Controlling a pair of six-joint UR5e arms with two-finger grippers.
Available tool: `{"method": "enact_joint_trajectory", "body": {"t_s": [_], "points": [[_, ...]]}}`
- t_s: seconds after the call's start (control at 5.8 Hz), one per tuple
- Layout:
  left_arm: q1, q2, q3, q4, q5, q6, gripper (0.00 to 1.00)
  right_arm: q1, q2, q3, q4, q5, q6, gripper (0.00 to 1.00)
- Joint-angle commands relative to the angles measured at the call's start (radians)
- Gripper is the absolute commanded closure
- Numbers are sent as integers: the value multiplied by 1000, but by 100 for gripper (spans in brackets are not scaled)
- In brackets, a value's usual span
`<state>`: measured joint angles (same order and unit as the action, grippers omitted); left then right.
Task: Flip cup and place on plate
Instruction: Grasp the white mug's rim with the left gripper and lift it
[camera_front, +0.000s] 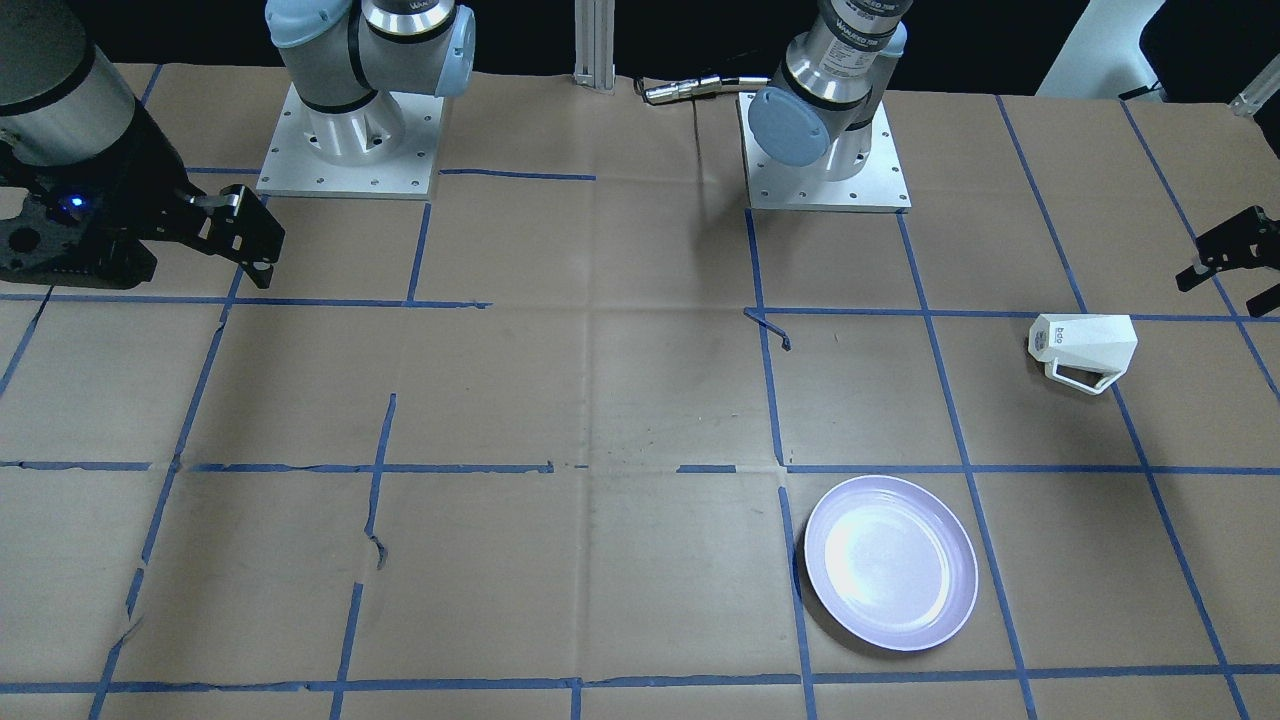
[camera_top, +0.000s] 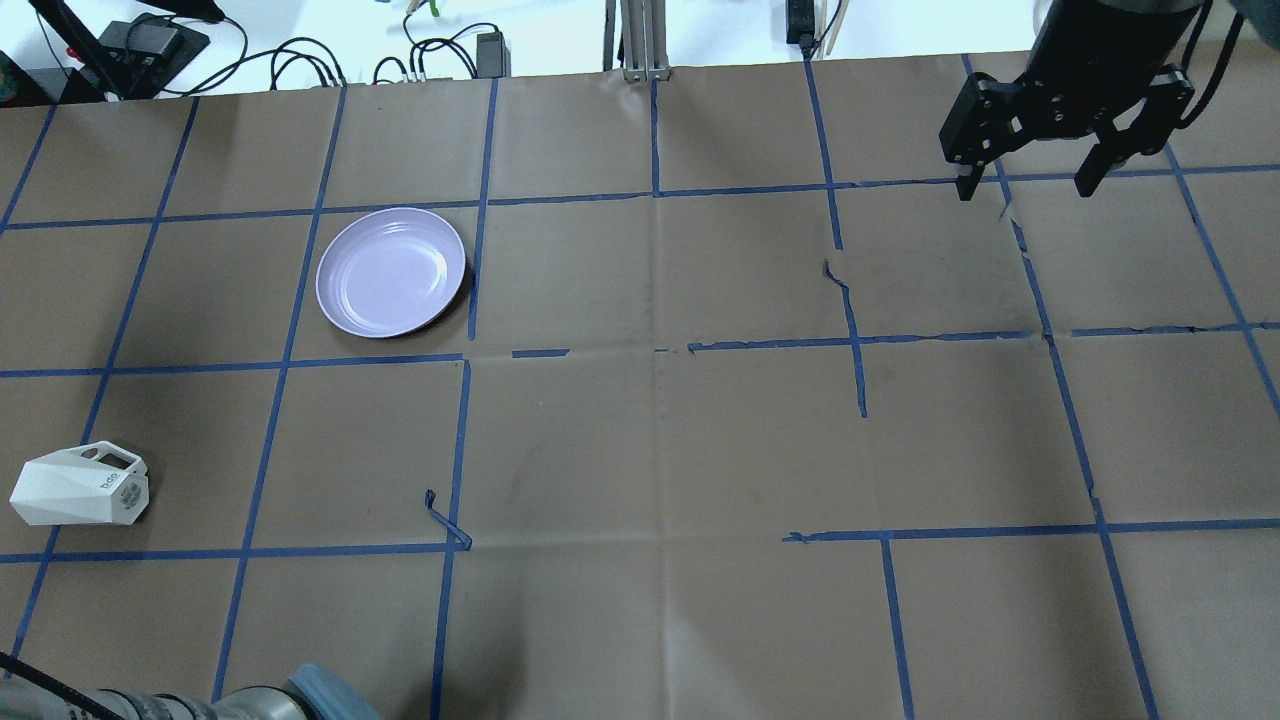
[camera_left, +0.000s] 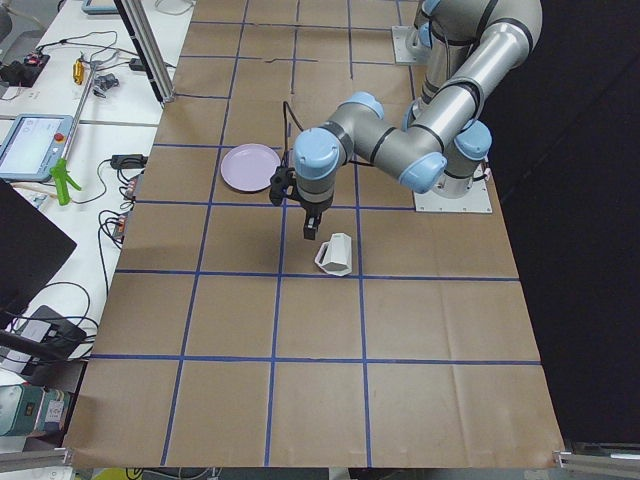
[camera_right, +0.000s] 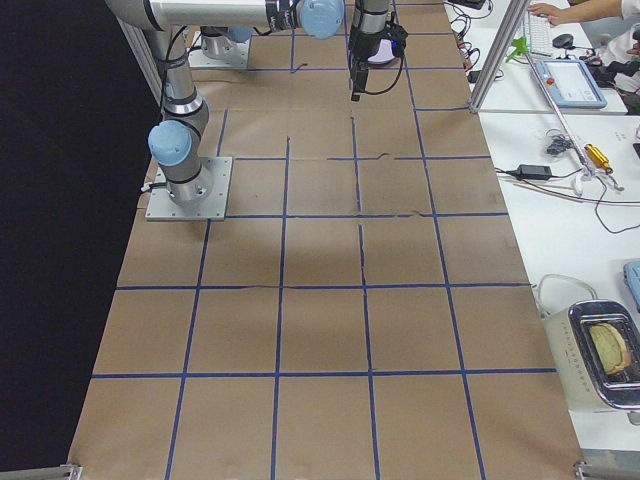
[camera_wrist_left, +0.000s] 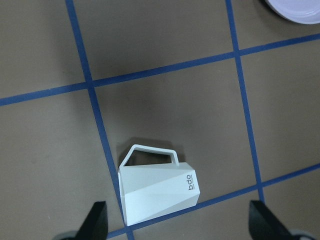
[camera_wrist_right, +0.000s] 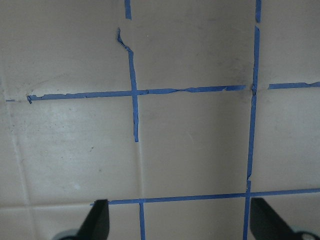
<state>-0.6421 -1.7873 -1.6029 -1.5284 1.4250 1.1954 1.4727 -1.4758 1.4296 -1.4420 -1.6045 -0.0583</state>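
Observation:
The white faceted cup (camera_front: 1085, 350) lies on its side on the brown paper, handle flat toward the plate side. It also shows in the overhead view (camera_top: 80, 485), the left side view (camera_left: 335, 255) and the left wrist view (camera_wrist_left: 157, 192). The lavender plate (camera_front: 890, 562) sits empty about one grid square away (camera_top: 391, 271). My left gripper (camera_wrist_left: 177, 215) hangs open above and a little to the side of the cup, touching nothing (camera_front: 1225, 288). My right gripper (camera_top: 1027, 185) is open and empty far across the table (camera_wrist_right: 179, 220).
The table is covered in brown paper with a blue tape grid (camera_top: 655, 350). Torn tape ends stick up near the middle (camera_front: 775, 330). The two arm bases (camera_front: 350, 140) stand at the robot's edge. Cables and gear (camera_top: 300, 60) lie beyond the far edge.

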Motion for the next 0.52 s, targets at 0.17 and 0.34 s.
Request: {"method": "enact_joint_trajectory", "body": {"t_s": [0.17, 0.34], "points": [[142, -188, -15, -19, -162, 205, 1, 0, 0, 0, 0, 0, 0, 0], [156, -234, -15, -32, -163, 245, 1, 0, 0, 0, 0, 0, 0, 0]]}}
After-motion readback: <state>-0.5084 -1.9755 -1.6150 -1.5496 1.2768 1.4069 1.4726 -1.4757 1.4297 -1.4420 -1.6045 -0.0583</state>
